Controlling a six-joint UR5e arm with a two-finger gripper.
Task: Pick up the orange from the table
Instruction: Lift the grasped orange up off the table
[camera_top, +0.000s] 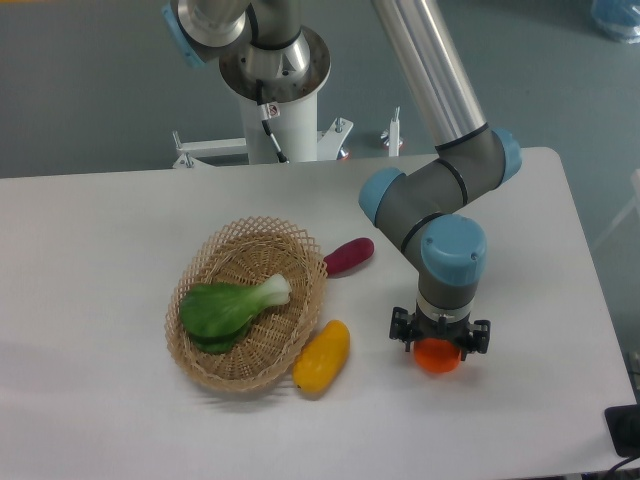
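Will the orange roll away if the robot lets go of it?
Probably a little. The orange looks round and glossy, so it may roll or slip on the flat table. The gripper sits right over it, hiding whether it's squeezed. It seems firm, not squishy.

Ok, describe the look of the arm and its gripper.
The arm has shiny silver tube links and dark grey joint housings with light blue round caps. A black cable with a small red-and-white label hangs at the white base column. The gripper is small, black and blocky, mounted below a silver ring.
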